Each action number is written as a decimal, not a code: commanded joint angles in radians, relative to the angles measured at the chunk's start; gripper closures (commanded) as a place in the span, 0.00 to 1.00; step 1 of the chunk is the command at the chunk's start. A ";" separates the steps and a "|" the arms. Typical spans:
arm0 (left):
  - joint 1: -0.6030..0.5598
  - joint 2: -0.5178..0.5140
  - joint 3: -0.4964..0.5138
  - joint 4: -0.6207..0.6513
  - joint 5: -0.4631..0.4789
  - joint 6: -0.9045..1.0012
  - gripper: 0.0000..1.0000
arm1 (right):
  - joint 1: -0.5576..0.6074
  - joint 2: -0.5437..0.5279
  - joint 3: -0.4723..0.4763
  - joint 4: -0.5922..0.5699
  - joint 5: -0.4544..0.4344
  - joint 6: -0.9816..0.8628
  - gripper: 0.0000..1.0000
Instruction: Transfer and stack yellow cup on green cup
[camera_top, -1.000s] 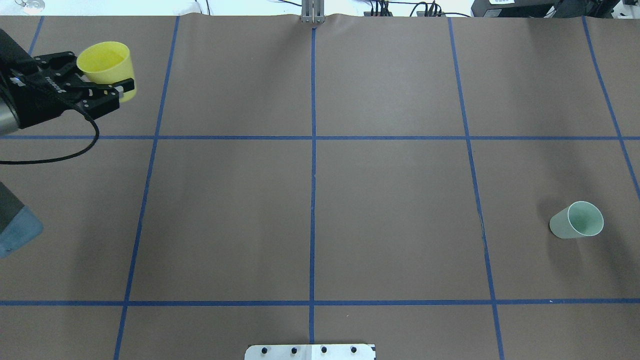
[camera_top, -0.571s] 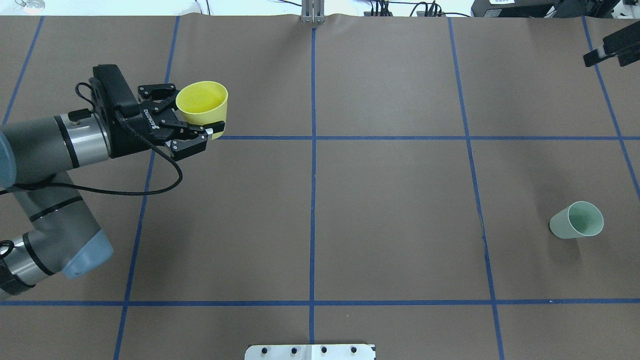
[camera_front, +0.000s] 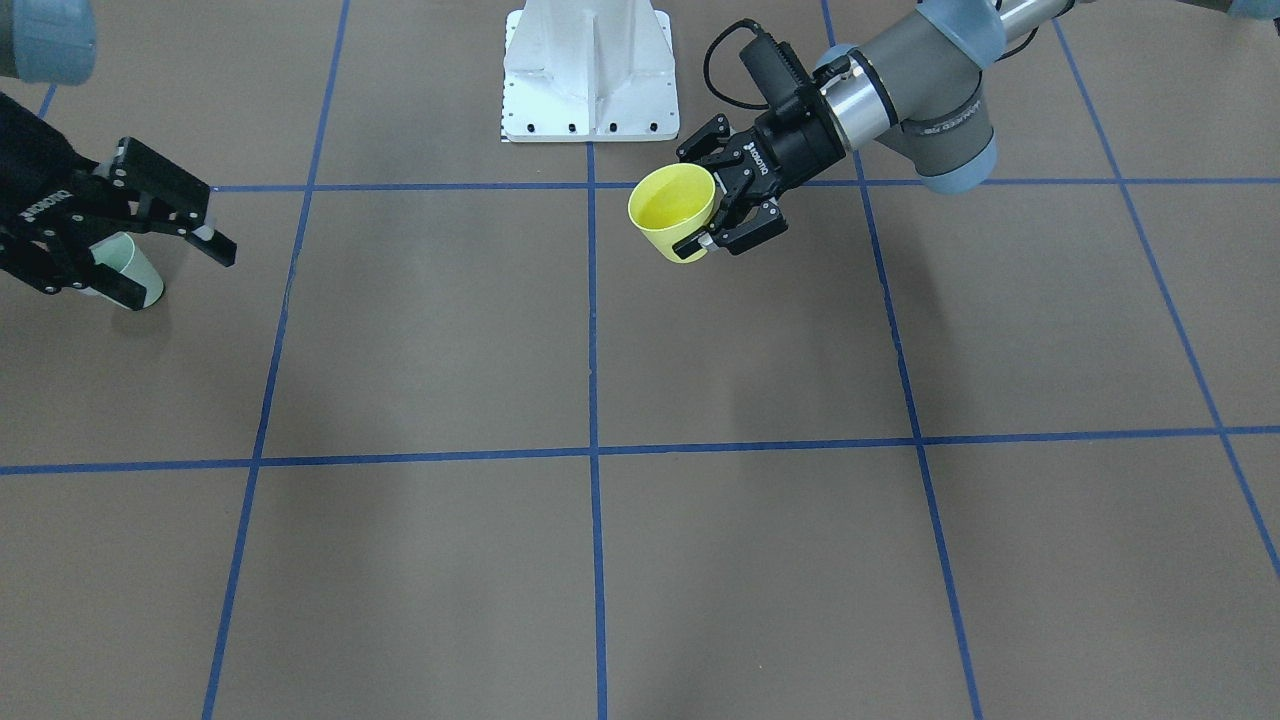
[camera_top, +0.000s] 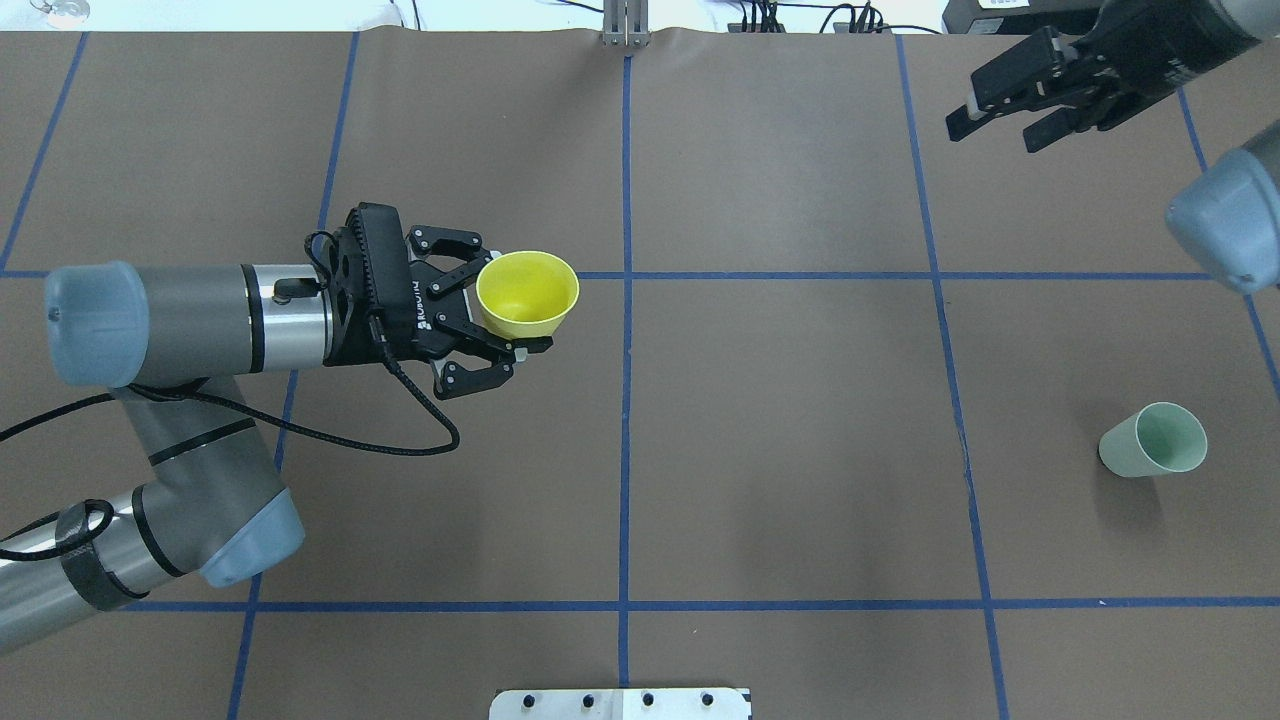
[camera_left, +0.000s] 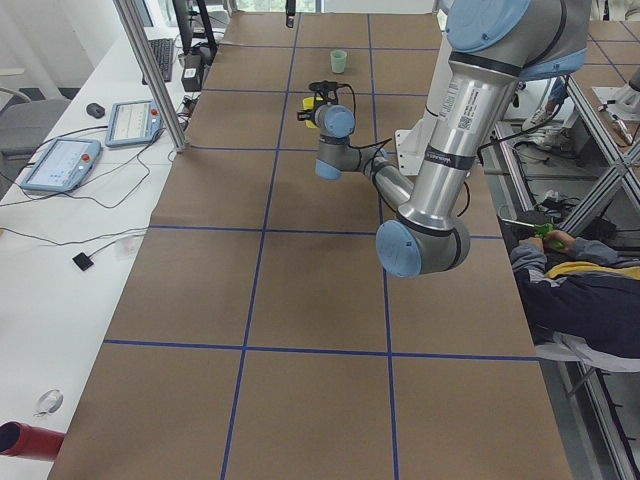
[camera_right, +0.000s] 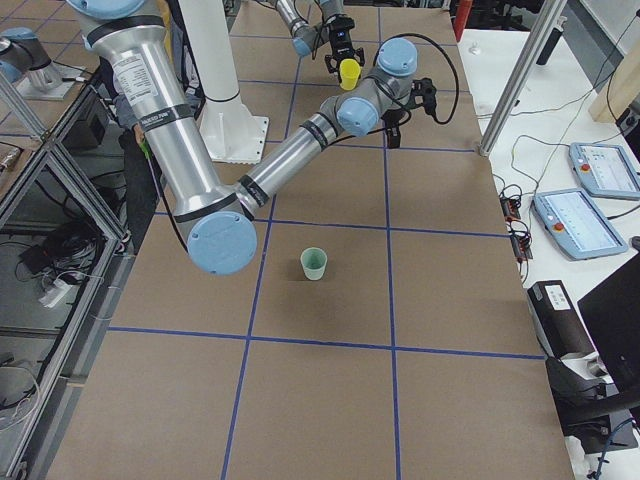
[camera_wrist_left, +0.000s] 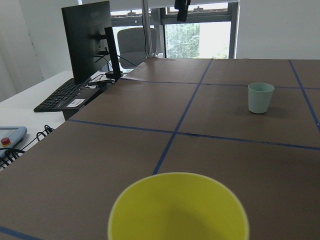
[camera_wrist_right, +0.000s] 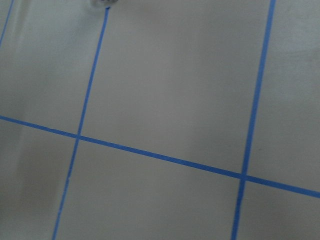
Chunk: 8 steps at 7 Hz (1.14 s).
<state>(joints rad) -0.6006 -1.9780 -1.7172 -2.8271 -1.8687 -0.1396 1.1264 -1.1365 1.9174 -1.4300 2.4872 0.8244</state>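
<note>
The yellow cup (camera_top: 527, 293) is held upright above the table, left of the centre line. My left gripper (camera_top: 515, 320) is shut on its side wall; both also show in the front view, cup (camera_front: 672, 212) and gripper (camera_front: 705, 205). The left wrist view shows the cup's rim (camera_wrist_left: 178, 207) at the bottom. The green cup (camera_top: 1155, 440) stands upright and alone at the near right; it also shows in the left wrist view (camera_wrist_left: 260, 97). My right gripper (camera_top: 990, 135) is open and empty, raised over the far right, well away from the green cup (camera_front: 125, 265).
Blue tape lines (camera_top: 626, 400) split the brown table into squares. The white robot base plate (camera_front: 590, 70) sits at the robot's edge. An aluminium post (camera_top: 625, 25) stands at the far edge. Side tables hold monitors and tablets (camera_left: 60, 165). A seated person (camera_left: 570, 270) is beside the table.
My left arm has carried the yellow cup from the far left corner rightward and nearer, toward the table's centre. My right gripper has come in at the far right and moved leftward.
</note>
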 joint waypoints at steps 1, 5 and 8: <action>0.001 -0.033 0.005 0.032 -0.030 0.048 0.77 | -0.141 0.075 0.038 -0.001 -0.072 0.140 0.00; 0.001 -0.036 0.005 0.044 -0.047 0.026 0.67 | -0.379 0.165 0.075 0.014 -0.299 0.199 0.01; 0.007 -0.030 -0.007 0.040 -0.049 0.020 0.64 | -0.482 0.207 0.060 0.042 -0.442 0.202 0.03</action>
<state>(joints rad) -0.5955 -2.0108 -1.7183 -2.7847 -1.9168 -0.1182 0.6901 -0.9467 1.9848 -1.3905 2.1057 1.0255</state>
